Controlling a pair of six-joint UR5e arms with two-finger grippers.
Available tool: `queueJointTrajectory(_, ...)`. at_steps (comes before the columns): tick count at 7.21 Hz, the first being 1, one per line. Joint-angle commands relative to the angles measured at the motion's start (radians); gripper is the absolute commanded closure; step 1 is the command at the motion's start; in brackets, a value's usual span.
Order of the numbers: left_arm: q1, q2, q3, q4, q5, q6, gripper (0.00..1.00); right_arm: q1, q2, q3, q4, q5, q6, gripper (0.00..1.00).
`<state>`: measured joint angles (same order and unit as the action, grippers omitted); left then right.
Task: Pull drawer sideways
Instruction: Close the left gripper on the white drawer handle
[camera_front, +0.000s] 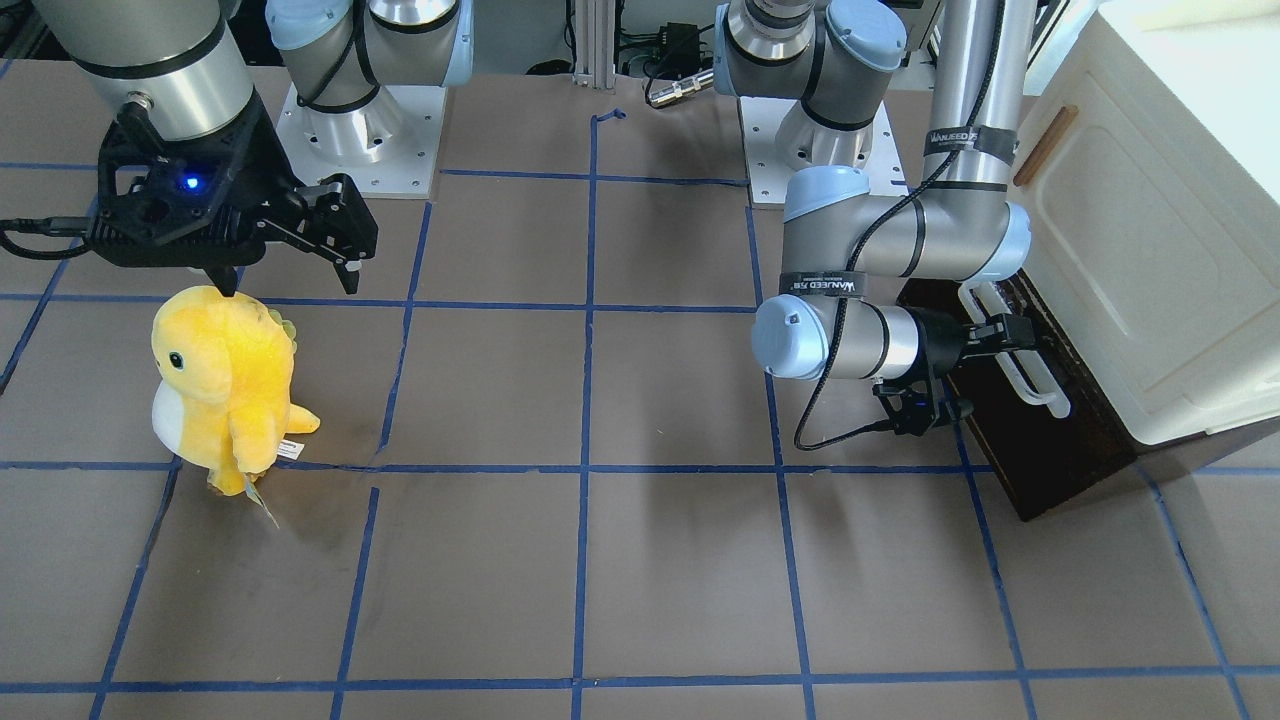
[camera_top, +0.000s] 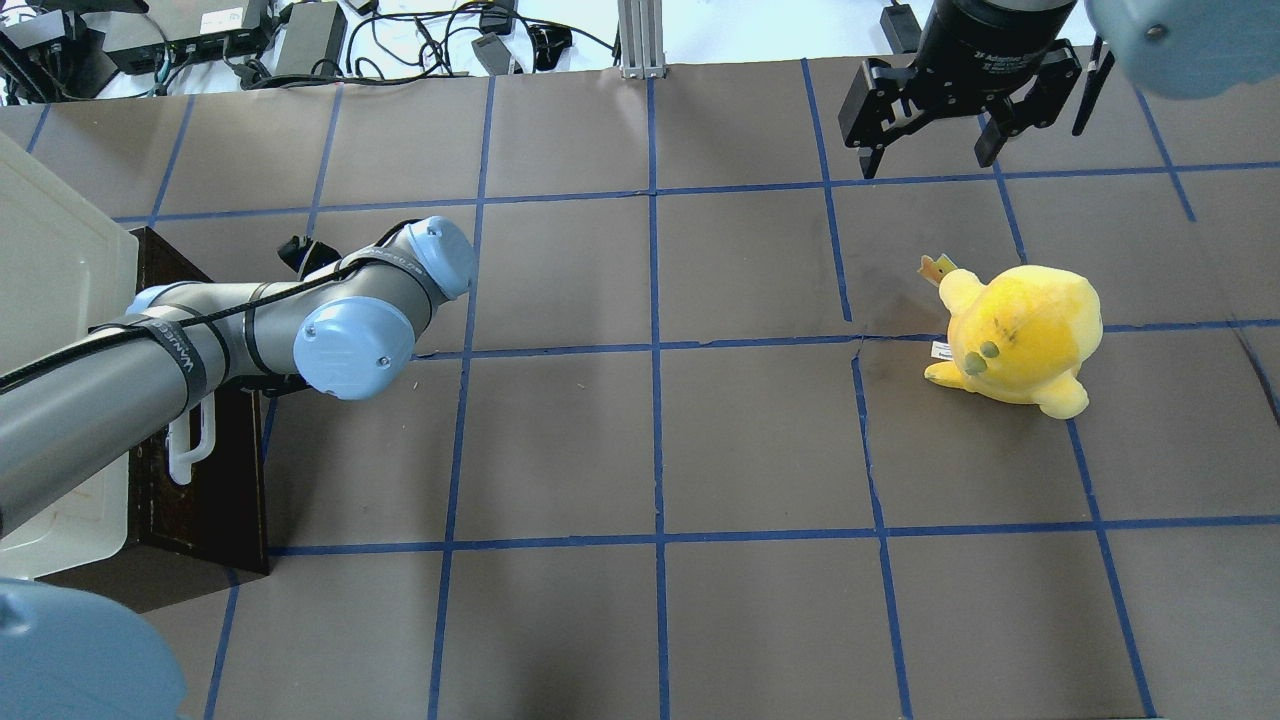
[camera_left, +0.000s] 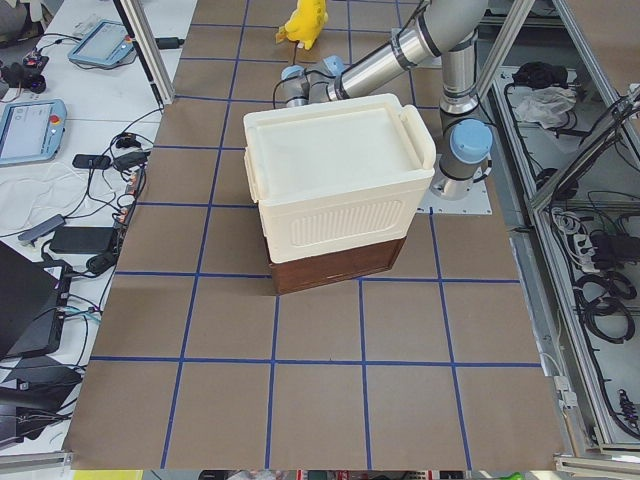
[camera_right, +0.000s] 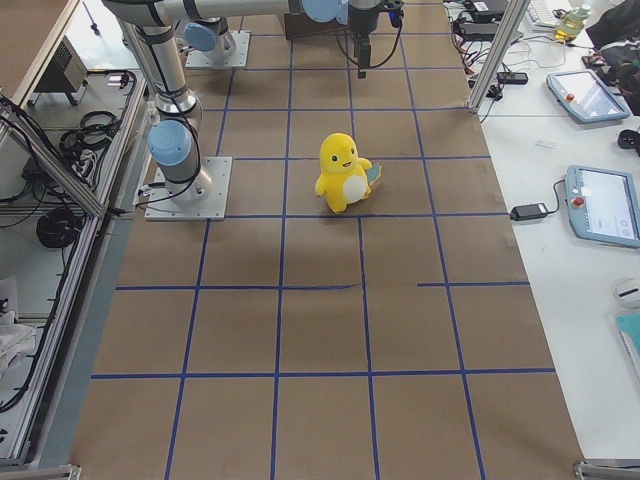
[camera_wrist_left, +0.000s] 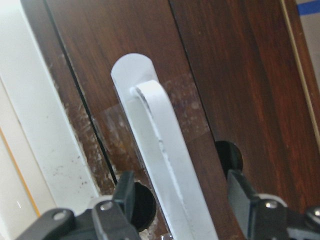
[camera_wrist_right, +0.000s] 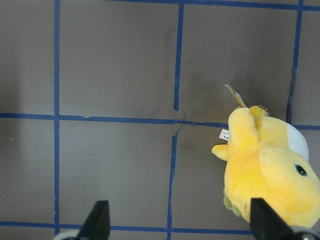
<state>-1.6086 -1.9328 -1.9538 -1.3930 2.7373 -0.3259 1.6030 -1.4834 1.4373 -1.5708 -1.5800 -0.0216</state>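
Observation:
The drawer (camera_front: 1050, 450) has a dark brown wood front and sits under a cream cabinet (camera_front: 1150, 250) at the robot's left. Its long white bar handle (camera_front: 1035, 390) runs along the front. My left gripper (camera_front: 1010, 335) is at the handle's middle. In the left wrist view the gripper (camera_wrist_left: 182, 200) is open, with a black finger on each side of the white handle (camera_wrist_left: 160, 130) and small gaps between them and it. The drawer front (camera_wrist_left: 225, 75) looks flush with the cabinet. My right gripper (camera_front: 291, 287) is open and empty, up above the table.
A yellow plush toy (camera_front: 225, 385) stands on the brown table just below my right gripper; it also shows in the right wrist view (camera_wrist_right: 270, 170). The cream cabinet door has a small brown handle (camera_front: 1045, 145). Blue tape lines grid the table.

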Motion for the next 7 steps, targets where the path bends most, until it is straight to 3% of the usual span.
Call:
queueJointTrajectory(1, 0.007, 0.000, -0.005, 0.000, -0.001, -0.001, 0.43, 0.000, 0.000, 0.000, 0.000, 0.000, 0.000, 0.00)
queueJointTrajectory(7, -0.004, -0.008, 0.003, 0.000, 0.001, 0.008, 0.44, 0.000, 0.000, 0.000, 0.000, 0.000, 0.000, 0.00)
